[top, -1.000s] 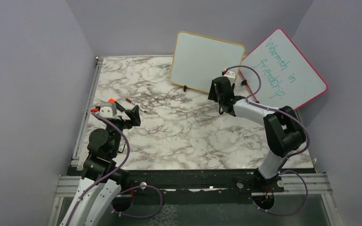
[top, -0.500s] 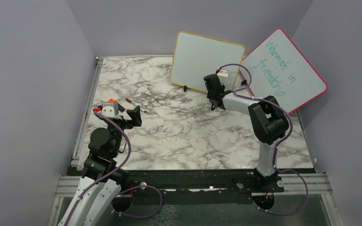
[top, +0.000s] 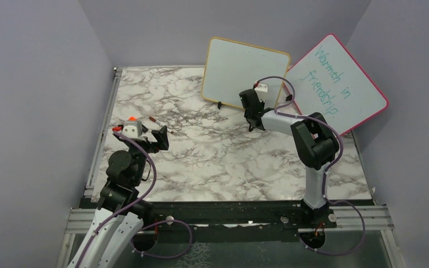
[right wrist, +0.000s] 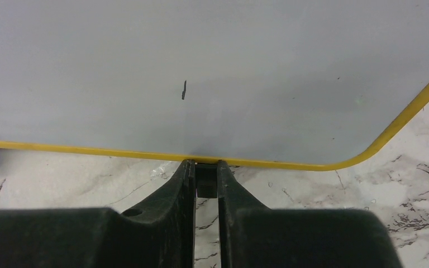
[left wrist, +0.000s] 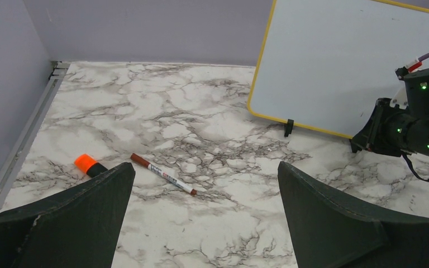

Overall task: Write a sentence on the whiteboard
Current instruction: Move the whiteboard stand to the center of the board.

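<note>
While the right gripper pinches the whiteboard clip foot, likely steadying it, left gripper gapes over marker.

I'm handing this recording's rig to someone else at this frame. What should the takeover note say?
Left gripper: open, holding nothing, above the marble table.
Right gripper: shut at the bottom edge of the whiteboard, with a small black clip foot between its fingertips.
Marker: lying loose on the table ahead of the left gripper.
Done: nothing written; the board is blank except for one small dark mark.
Left: pick up the marker and write the whole sentence.
</note>
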You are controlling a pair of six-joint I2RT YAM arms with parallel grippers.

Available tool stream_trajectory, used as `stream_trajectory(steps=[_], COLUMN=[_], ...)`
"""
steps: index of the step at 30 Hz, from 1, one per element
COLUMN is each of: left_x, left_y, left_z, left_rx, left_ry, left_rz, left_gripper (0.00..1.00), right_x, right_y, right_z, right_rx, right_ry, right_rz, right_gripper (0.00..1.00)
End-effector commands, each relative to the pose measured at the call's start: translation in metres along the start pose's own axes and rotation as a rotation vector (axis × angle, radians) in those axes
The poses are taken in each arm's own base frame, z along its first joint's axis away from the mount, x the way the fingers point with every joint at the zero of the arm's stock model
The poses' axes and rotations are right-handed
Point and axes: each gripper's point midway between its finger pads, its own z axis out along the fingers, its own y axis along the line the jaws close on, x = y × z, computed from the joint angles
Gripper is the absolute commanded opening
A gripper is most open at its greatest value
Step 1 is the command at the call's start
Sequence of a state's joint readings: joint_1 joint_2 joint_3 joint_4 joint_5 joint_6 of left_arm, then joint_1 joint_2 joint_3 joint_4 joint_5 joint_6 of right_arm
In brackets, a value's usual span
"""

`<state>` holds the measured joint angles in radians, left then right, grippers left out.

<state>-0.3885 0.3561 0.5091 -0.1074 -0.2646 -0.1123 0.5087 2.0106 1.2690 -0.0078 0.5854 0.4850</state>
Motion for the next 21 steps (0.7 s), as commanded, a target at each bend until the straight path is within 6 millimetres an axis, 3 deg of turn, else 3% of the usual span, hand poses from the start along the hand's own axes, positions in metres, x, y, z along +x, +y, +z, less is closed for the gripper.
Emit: stream_trajectory(steps=[1, 21], left_x=[0.000, -0.002], left_y=[0.002, 0.003], left_z=[0.001, 0.000], left_rx=[-0.014, -0.017], left_ry=[-0.006, -0.015], left_rz=[0.010, 0.013], left_gripper=[0.99, 0.99], right_x=[0.014, 0.069], right_y=[-0.006, -0.007], right_z=[-0.006, -0.095], right_rx=[-0.032, -0.504], right_ry=[0.020, 0.058], right_rz=[-0.055, -0.222], right_gripper=[0.01, 0.00])
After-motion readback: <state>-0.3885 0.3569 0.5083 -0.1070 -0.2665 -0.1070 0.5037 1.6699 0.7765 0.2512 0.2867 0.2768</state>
